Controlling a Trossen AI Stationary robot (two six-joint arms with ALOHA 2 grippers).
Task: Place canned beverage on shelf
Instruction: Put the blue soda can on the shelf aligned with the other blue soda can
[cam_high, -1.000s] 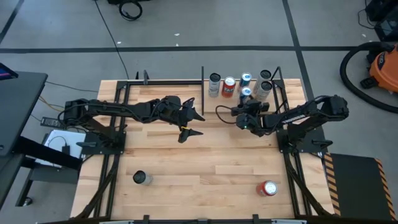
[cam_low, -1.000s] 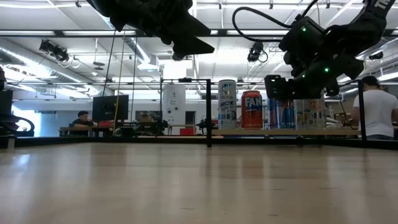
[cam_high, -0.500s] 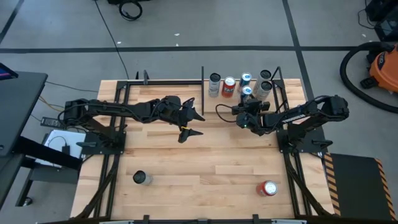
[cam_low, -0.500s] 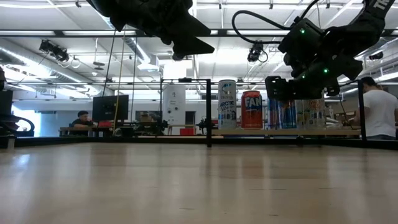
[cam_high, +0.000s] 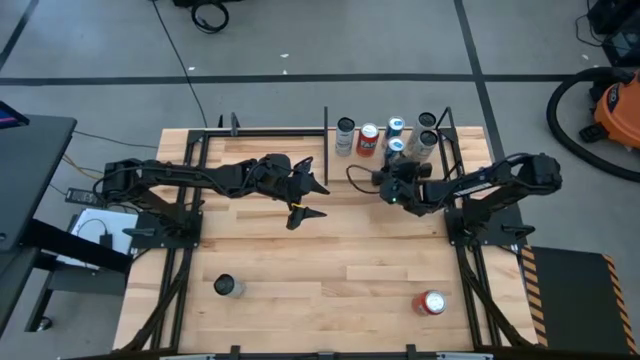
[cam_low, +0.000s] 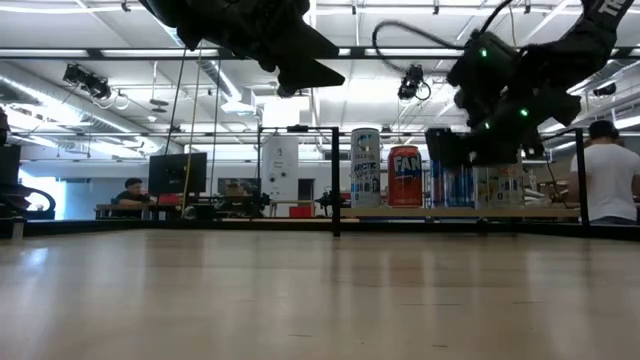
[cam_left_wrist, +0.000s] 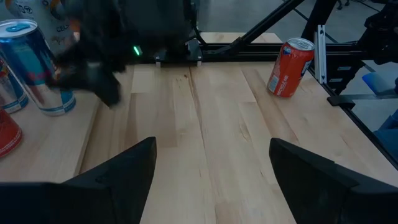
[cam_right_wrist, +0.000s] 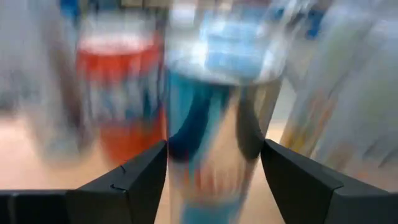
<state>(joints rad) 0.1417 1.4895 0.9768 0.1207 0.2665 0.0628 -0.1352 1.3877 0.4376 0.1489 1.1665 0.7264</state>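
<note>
Blue-and-silver, the canned beverage (cam_right_wrist: 208, 118) stands on the shelf (cam_high: 372, 158) between the right gripper (cam_high: 396, 180)'s jaws, which are part open close at its sides and hold nothing. Any sideways drift on withdrawal could tip it into the red can (cam_right_wrist: 121, 87) just beside it or the other cans crowding it. Open bench (cam_high: 330, 250) lies on the gripper's side of the shelf; the left gripper (cam_high: 305, 198), jaws apart and empty, waits there.
</note>
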